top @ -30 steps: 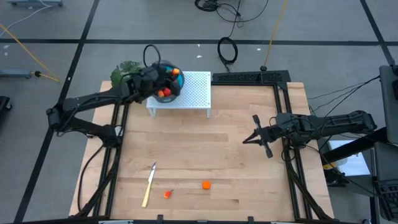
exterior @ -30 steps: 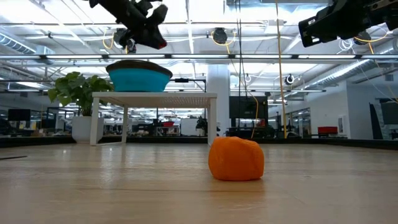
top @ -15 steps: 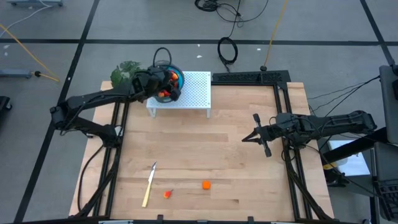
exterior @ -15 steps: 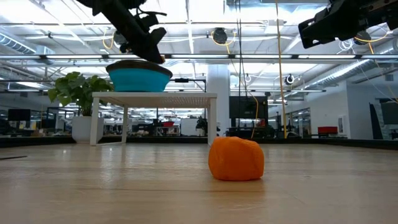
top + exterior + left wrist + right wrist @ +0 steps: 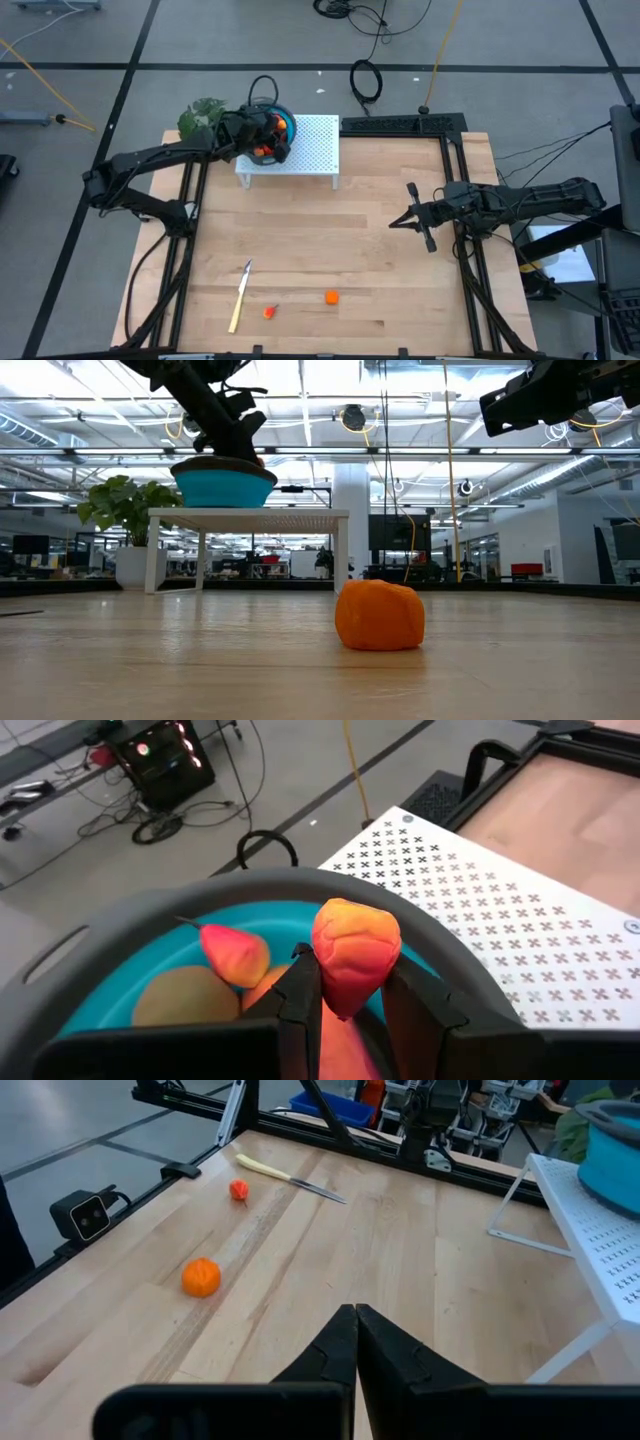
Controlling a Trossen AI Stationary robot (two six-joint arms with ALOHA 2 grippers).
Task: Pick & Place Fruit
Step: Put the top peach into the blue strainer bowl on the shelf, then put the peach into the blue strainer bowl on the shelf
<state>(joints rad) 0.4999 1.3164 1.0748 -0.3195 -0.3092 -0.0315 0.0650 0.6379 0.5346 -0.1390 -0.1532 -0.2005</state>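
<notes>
Fruit (image 5: 240, 952) inside teal bowl (image 5: 95, 995), left tool (image 5: 350, 992) pinching red-orange piece (image 5: 354, 952) above.

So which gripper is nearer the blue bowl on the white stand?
Left. The left gripper is right over the blue bowl, holding a red-orange fruit piece; the right gripper waits shut, away above the table's right side.

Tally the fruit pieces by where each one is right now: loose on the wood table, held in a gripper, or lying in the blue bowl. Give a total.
Loose on the table: 2, the orange piece and the small red-orange piece.
Held in the left gripper over the blue bowl: 1, the larger red-orange piece.
Visible lying in the bowl: at least 3; others may be hidden.
Total visible: 6.
</notes>
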